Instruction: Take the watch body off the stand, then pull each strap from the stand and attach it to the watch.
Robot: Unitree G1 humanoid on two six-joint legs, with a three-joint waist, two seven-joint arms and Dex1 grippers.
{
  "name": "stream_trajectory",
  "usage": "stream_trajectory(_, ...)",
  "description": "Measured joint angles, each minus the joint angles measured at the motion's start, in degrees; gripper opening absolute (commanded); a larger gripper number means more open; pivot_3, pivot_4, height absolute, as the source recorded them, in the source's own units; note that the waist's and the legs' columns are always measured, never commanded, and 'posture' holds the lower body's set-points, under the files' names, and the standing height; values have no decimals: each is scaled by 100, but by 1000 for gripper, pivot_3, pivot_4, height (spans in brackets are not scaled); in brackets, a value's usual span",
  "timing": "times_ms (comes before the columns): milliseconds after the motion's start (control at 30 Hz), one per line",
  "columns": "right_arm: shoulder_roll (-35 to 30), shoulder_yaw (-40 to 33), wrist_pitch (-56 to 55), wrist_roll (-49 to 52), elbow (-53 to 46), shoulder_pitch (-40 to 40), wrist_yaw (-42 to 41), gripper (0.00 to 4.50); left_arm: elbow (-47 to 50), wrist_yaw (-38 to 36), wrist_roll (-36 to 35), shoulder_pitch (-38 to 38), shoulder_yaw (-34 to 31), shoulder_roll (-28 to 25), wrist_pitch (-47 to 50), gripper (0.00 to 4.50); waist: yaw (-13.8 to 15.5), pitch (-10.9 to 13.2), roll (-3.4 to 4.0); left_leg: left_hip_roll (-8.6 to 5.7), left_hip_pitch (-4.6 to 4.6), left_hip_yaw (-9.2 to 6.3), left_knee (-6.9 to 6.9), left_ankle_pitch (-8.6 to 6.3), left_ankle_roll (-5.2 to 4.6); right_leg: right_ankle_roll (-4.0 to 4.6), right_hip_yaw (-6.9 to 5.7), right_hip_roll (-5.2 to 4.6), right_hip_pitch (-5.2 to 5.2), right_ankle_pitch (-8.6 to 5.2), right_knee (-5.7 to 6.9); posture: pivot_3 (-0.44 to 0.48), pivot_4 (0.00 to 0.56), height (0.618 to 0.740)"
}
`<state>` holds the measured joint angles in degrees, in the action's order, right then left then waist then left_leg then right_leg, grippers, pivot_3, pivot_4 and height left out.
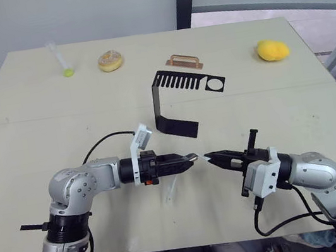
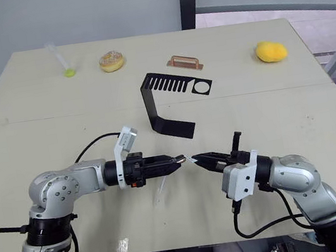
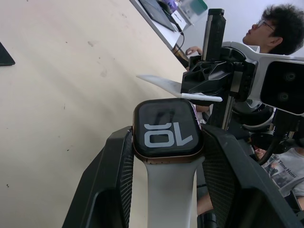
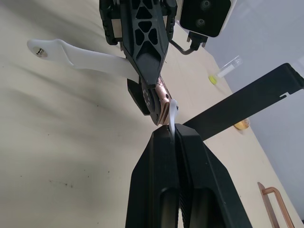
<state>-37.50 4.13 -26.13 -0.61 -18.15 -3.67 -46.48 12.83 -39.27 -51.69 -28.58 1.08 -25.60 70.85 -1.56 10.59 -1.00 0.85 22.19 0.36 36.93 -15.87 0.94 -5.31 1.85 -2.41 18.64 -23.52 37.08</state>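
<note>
Above the worktop (image 1: 41,133), the left gripper (image 1: 189,159) has its fingers clamped on the watch body (image 3: 166,128), one strap (image 3: 171,190) already fitted, while the right gripper (image 1: 210,156) pinches the second strap (image 4: 172,111) against it, the empty stand (image 1: 180,98) behind.

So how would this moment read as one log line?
left gripper: holds watch body, one strap on | right gripper: pinches second strap at watch | stand: bare

Lower end of attached white flexible strap (image 3: 170,190) runs off frame between left jaws. Second thin white strap (image 4: 171,115) mostly buried between closed right jaws; contact with rounded-square black watch body (image 3: 166,128) unclear.
</note>
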Motion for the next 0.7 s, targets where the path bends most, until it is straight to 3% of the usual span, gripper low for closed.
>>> stream_trajectory(700,-105,-112,-149,84,0,178,2,0,0,30,2,2,-1,-10,0,1573,2,0,0,0,0,0,0,0,0,0,0,0,0,0,0,0,150,740)
